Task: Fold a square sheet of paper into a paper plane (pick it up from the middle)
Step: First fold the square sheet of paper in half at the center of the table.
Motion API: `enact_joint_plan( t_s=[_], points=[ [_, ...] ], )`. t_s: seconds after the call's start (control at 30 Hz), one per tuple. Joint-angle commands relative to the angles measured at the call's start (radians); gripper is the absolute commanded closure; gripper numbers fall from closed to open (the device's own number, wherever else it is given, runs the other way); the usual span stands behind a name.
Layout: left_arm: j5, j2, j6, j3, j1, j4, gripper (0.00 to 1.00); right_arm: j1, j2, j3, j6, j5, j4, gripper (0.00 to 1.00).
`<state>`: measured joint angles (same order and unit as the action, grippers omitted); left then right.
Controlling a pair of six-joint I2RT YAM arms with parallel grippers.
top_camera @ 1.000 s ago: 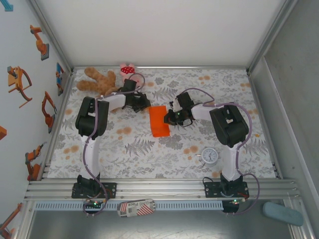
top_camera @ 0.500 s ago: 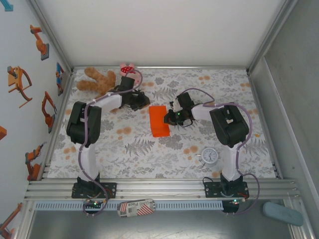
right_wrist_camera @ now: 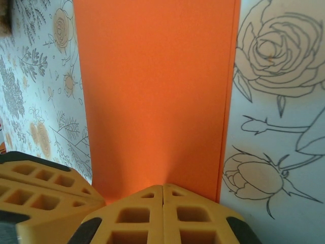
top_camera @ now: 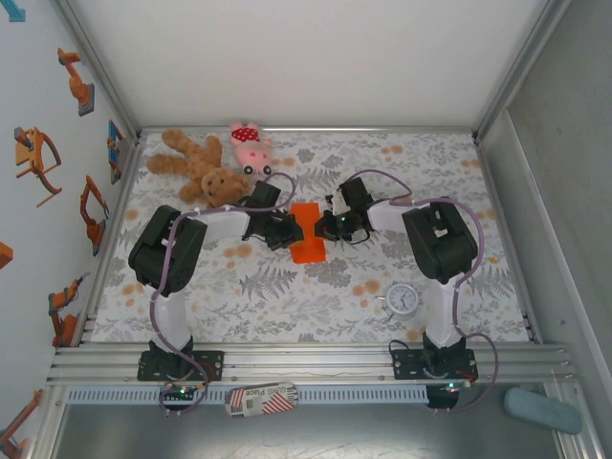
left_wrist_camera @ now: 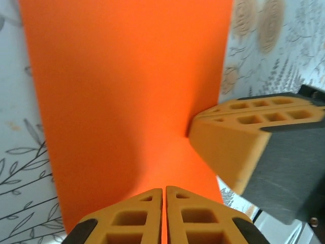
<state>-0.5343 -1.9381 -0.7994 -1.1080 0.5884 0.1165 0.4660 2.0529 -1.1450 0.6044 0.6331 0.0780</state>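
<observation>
Orange paper (top_camera: 306, 236), folded narrow, lies mid table (top_camera: 287, 306), long axis running away from the bases. Left gripper (left_wrist_camera: 164, 193) and right gripper (right_wrist_camera: 162, 189), the left slightly open and the right closed tight, reach over its opposite long edges, equally near

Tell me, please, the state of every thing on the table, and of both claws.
orange paper: lying flat, a narrow rectangle, not yet a plane.
left claw: slightly open, tips over the paper.
right claw: shut, tips on the paper.
teddy bear: lying down.
pink pig: lying down.
clock: lying face up.
</observation>
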Motion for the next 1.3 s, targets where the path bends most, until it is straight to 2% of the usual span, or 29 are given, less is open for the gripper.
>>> enact_joint_plan(
  t_s=[0.0,0.2,0.47,0.67,0.83,1.07,1.27],
  points=[
    [-0.034,-0.013,-0.001,0.009,0.0,-0.008,0.9,-0.019,0.139,0.114,-0.011,-0.262,0.252,1.0],
    [-0.016,-0.025,0.035,0.039,-0.007,0.02,0.9,-0.019,0.146,0.118,-0.017,-0.266,0.257,1.0],
    [-0.031,-0.014,0.056,0.136,-0.074,-0.013,0.9,-0.02,0.155,0.118,-0.026,-0.277,0.267,1.0],
    [0.001,0.117,0.08,0.19,-0.138,0.048,0.9,-0.019,0.153,0.116,-0.029,-0.282,0.273,1.0],
    [-0.011,0.175,0.053,0.129,-0.097,0.035,0.9,-0.018,0.155,0.118,-0.029,-0.282,0.275,1.0],
    [-0.045,0.04,-0.017,0.074,0.003,-0.046,0.9,-0.019,0.161,0.121,-0.024,-0.285,0.271,1.0],
    [-0.043,0.001,0.012,0.076,0.012,-0.002,0.9,-0.019,0.157,0.126,-0.025,-0.286,0.272,1.0]
  ],
)
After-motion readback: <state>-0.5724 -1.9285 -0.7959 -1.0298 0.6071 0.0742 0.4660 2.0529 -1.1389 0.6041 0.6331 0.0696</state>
